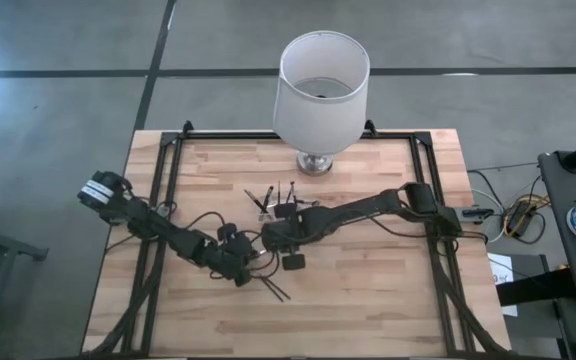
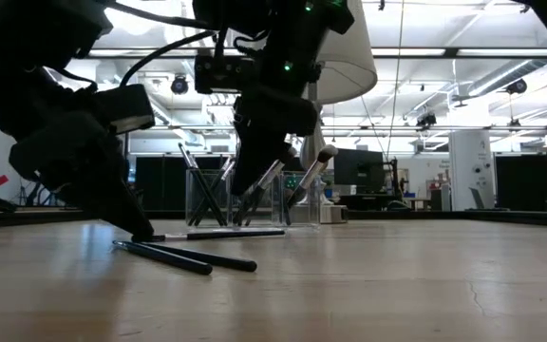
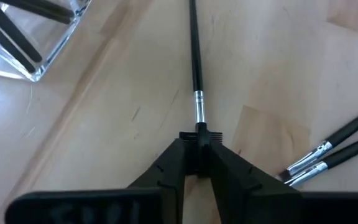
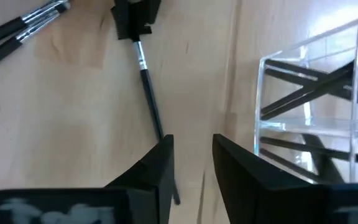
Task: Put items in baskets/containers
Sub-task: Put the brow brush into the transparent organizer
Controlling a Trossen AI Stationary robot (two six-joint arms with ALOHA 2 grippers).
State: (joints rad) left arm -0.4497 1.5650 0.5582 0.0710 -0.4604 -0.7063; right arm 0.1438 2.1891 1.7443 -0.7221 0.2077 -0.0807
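Note:
A thin dark brush (image 3: 194,62) lies on the wooden table, and my left gripper (image 3: 197,152) is shut on its bristle head end. My right gripper (image 4: 191,162) is open over the same brush's (image 4: 148,87) handle end, which runs under one finger. Beside it stands the clear holder (image 4: 309,106) with several dark brushes leaning inside; in the high view the holder (image 1: 273,203) is at mid-table. Two more brushes (image 3: 334,149) lie flat side by side near my left gripper (image 1: 250,268). My left gripper pinches the brush's head end (image 3: 199,132), just past the metal ferrule, between its two fingertips. The fingers slant down from the table's left and lie in line with the brush. The brush lies flat on the table. My right gripper: whether its finger (image 4: 157,165) touches the handle below it, I cannot tell.
A white lampshade on a metal base (image 1: 318,85) stands at the table's far edge behind the holder. Black frame rails (image 1: 163,190) run along the left and right sides. Bare wood (image 1: 368,300) lies toward the near right.

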